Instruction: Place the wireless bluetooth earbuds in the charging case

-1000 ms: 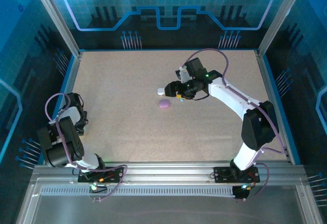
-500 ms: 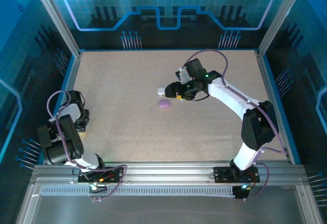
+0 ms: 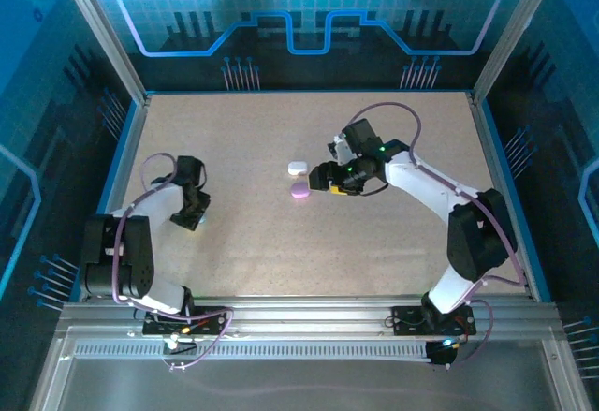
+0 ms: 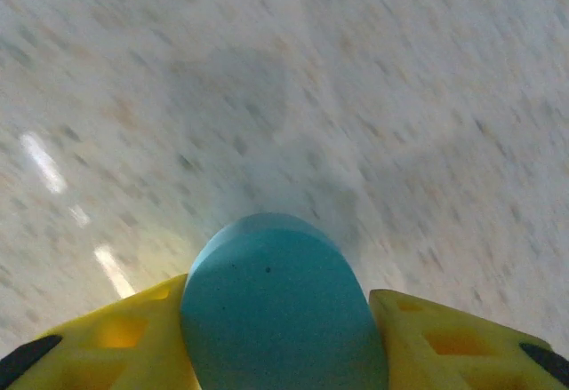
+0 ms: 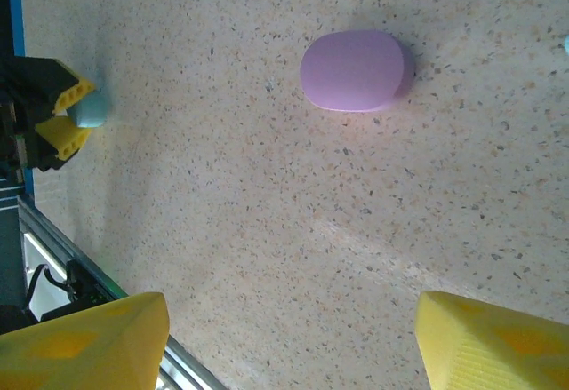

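Left gripper [image 3: 193,214]: clenched on the teal case [image 4: 277,314], with a yellow finger [image 4: 116,341] pressed to each side (wrist view motion-blurred). It sits left of centre, low over the speckled table [image 3: 243,149]; cannot tell if the case touches the table.

Right gripper [image 5: 293,319]: jaws spread wide, nothing between them, above the table.

Purple case [image 5: 353,70]: closed, flat on the table just ahead of the right gripper.

White case [image 3: 298,168]: just beyond the purple case, apart from it.

Teal sliver [image 5: 565,46] at the frame edge: cannot identify.
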You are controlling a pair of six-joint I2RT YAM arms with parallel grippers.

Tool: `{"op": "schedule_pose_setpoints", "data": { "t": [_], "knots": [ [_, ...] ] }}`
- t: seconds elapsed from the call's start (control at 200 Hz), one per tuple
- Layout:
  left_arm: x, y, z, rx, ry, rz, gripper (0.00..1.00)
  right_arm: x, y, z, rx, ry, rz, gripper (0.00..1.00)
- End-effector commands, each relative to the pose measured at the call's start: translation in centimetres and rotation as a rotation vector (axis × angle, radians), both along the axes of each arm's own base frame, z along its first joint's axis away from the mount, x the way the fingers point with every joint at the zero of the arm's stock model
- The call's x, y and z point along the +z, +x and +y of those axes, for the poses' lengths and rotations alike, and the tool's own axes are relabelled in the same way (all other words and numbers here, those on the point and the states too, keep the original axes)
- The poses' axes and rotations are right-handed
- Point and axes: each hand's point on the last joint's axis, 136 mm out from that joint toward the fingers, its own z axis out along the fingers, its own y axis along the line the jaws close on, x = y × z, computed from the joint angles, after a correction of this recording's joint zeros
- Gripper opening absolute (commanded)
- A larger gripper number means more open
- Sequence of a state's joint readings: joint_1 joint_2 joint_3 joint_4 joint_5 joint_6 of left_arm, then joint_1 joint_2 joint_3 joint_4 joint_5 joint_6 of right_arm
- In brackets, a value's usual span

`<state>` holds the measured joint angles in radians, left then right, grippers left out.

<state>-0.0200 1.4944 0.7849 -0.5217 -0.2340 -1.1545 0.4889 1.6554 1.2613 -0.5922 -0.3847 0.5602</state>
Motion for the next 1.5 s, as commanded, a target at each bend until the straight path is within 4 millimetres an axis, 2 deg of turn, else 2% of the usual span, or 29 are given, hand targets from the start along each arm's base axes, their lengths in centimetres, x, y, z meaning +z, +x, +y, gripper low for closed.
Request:
{"op": "schedule_pose_setpoints", "data": {
  "t": [0.0, 0.18, 0.36, 0.51, 0.62, 0.76, 0.896, 1.106, 1.291, 1.316, 1.496],
  "knots": [
    [0.3, 0.4, -3.9, -0.035, -0.049, 0.016, 0.47, 0.5, 0.3, -0.8, -0.033, 0.006, -0.026, 0.75],
    [0.1, 0.1, -11.5, -0.170, -0.076, 0.035, 0.47, 0.0, 0.1, -1.3, -0.041, -0.002, -0.026, 0.75],
    [-0.2, -0.7, -17.6, -0.273, -0.098, 0.055, 0.47, -0.9, -0.2, -2.3, -0.066, -0.030, -0.032, 0.75],
    [-0.6, -1.1, -21.6, -0.344, -0.133, 0.069, 0.47, -1.7, -0.3, -3.4, -0.105, -0.049, -0.037, 0.75],
    [-0.6, -0.9, -23.0, -0.381, -0.139, 0.073, 0.48, -1.8, -0.4, -4.1, -0.119, -0.057, -0.065, 0.75],
    [-0.2, -0.6, -23.1, -0.396, -0.132, 0.052, 0.55, -1.8, -0.4, -4.7, -0.120, -0.067, -0.126, 0.74],
    [0.7, -0.3, -22.6, -0.414, -0.108, 0.022, 0.64, -1.3, 0.0, -4.4, -0.084, -0.052, -0.210, 0.74],
    [3.6, 0.6, -21.5, -0.467, -0.041, -0.070, 0.71, -0.7, 0.1, -3.0, 0.034, -0.046, -0.361, 0.74],
    [7.1, 1.6, -18.4, -0.519, 0.113, -0.193, 0.77, -1.2, -0.9, 0.9, 0.214, -0.080, -0.548, 0.74],
    [7.6, 1.7, -17.8, -0.520, 0.133, -0.210, 0.78, -2.3, -1.7, 1.3, 0.247, -0.096, -0.556, 0.74],
    [10.6, 3.5, -14.3, -0.590, 0.191, -0.388, 0.84, -4.1, -5.3, 6.4, 0.495, -0.124, -0.752, 0.76]
  ]
}}
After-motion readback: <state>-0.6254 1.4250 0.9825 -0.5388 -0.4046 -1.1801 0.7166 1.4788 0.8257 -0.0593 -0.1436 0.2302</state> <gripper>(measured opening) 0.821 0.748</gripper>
